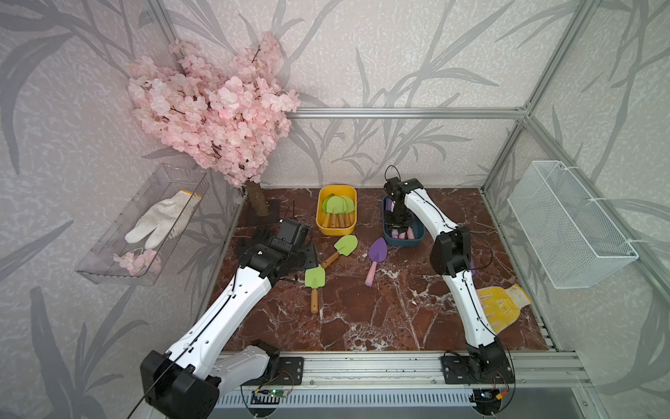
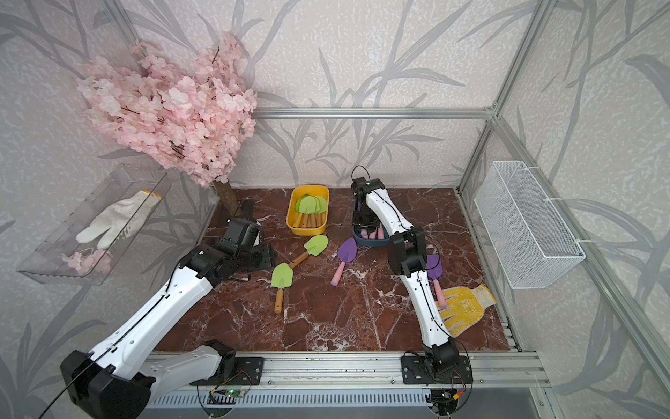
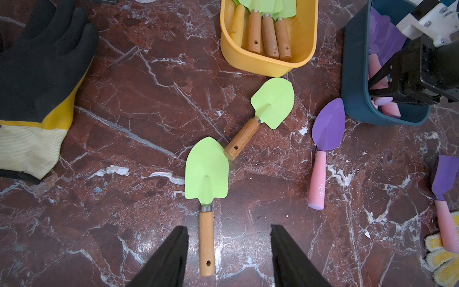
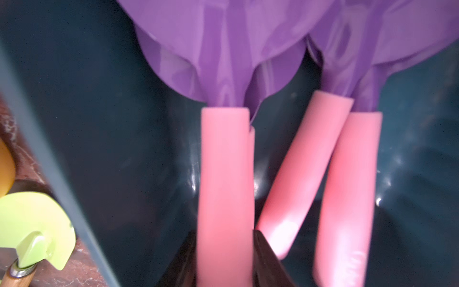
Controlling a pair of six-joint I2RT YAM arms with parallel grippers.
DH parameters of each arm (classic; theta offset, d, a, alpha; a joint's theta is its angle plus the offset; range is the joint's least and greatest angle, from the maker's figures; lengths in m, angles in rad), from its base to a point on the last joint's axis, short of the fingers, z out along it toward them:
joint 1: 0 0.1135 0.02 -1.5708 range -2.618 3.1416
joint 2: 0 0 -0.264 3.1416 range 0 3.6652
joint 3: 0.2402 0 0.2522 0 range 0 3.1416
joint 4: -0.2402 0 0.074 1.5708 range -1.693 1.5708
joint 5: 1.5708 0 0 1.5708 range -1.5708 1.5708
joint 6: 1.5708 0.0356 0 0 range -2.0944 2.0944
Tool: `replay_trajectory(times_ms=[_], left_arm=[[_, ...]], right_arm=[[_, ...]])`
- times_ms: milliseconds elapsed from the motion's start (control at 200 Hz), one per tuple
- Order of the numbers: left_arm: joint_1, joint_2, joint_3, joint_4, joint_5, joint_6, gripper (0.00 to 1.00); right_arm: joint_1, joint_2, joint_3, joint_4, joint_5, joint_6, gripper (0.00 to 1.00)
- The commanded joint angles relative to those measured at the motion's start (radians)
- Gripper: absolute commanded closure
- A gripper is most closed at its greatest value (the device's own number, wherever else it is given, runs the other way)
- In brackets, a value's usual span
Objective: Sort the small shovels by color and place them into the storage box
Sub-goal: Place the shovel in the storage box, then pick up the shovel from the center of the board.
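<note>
- Right wrist view: the right gripper (image 4: 224, 251) is down inside the blue box (image 4: 99, 129). Its dark jaws stand close on either side of the pink handle of a purple shovel (image 4: 224, 174). Through the blur I cannot tell whether they press it.
- That shovel lies lengthwise in the box among other purple ones, blade toward the back wall, handle toward the front rail.
- The left gripper (image 3: 228, 227) hangs over the table (image 3: 124, 111), jaws well apart, holding nothing.
- Below that gap lies the near green shovel (image 3: 206, 179), running front to back, blade toward the boxes.
- The far green shovel (image 3: 272, 102) lies diagonally, blade toward the yellow box (image 3: 248, 64), its handle end touching the near one's blade.
- The loose purple shovel (image 3: 327, 124) lies just beside the blue box, blade toward it.
- In a top view, the last purple shovel (image 2: 434, 270) points its blade backward, its handle resting on the yellow glove (image 2: 467, 304).
- The boxed green shovels (image 1: 337, 205) lie blades back, handles front.
</note>
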Motion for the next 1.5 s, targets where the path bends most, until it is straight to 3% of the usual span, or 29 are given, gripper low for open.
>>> replay_trajectory(times_ms=[0, 260, 760, 1130, 1270, 1500], left_arm=[[0.006, -0.019, -0.014, 0.002, -0.006, 0.001, 0.43], [0.007, -0.02, -0.014, 0.003, -0.006, -0.002, 0.43], [0.006, -0.047, 0.004, -0.016, -0.007, -0.011, 0.43], [0.003, -0.095, 0.054, -0.082, -0.026, -0.011, 0.43], [0.001, -0.113, 0.079, -0.131, -0.056, 0.007, 0.43], [-0.006, -0.128, 0.098, -0.166, -0.066, 0.01, 0.43]], right_arm=[[0.006, 0.01, 0.041, -0.027, 0.017, -0.007, 0.63], [0.004, 0.011, 0.063, -0.037, 0.02, -0.005, 0.62], [-0.009, -0.038, 0.107, -0.073, 0.068, 0.001, 0.38], [-0.029, -0.312, 0.065, -0.118, 0.186, 0.022, 0.37], [-0.041, -0.517, -0.152, -0.087, 0.253, 0.041, 0.37], [-0.115, -1.003, -0.828, 0.239, 0.214, 0.12, 0.37]])
